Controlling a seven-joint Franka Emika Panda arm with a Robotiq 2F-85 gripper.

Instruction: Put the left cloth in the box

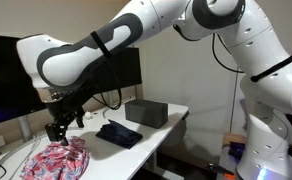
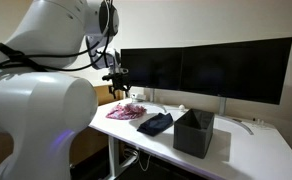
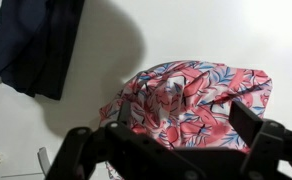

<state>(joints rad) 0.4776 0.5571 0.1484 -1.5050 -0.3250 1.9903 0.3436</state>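
My gripper (image 1: 58, 131) hangs with jaws spread wide, empty, right above the left cloth (image 3: 196, 95), a soft crumpled heap of pink, red and white print on the smooth white worktop (image 3: 201, 30). Farther from it lie a flat navy cloth (image 1: 118, 133), then the straight-sided dark box (image 1: 146, 112)

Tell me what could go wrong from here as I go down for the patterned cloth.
1. The patterned cloth lies in a loose heap under the open hand; a shallow pinch may catch only one fold and slip.
2. The navy cloth lies between it and the box, so a dangling end could drag it along.
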